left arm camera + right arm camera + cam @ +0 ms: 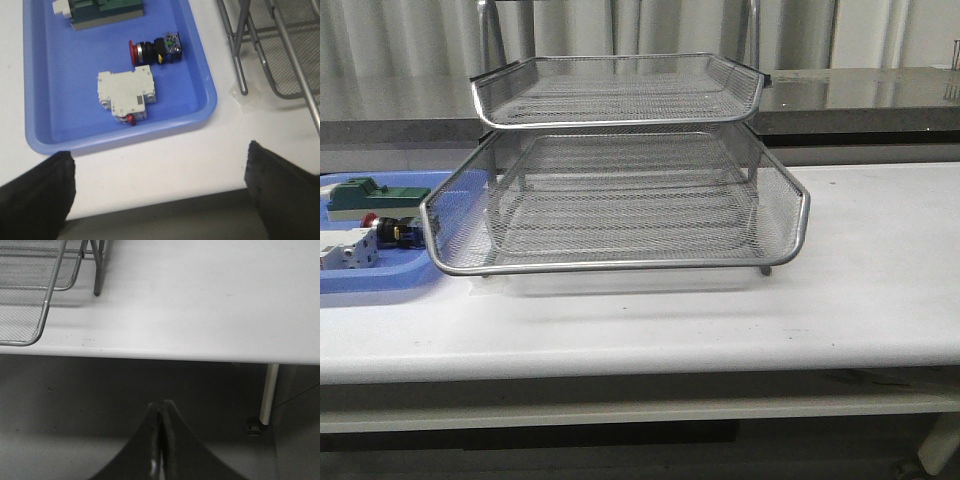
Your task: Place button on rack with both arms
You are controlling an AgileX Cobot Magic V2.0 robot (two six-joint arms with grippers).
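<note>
A: How far along does it look?

B: Hardly begun, I'd judge; the small push-button with the red mushroom head and black body lies on its side in the flat blue plastic tray, in the upper middle of the left wrist view, just above the white boxy breaker; nothing is touching it

A: And the three-tier silver wire-mesh rack?

B: It stands in the centre of the front view, and the tiers that show carry nothing; so picking, carrying and placing are all left to do

A: The grippers?

B: The left gripper has its black fingers spread wide at the lower corners of its frame, holding nothing, over the table edge below the tray; the right gripper has its fingers pressed together at the lower centre of its view, with nothing between them, out past the white table's front edge

A: Anything hard to make out?

B: In the front view the button is a small dark shape at the left edge, partly behind the mesh; the green block is cut off at the top of the left wrist frame; neither arm shows in the front view; the rack's lowest tier is hard to see through the mesh
</note>
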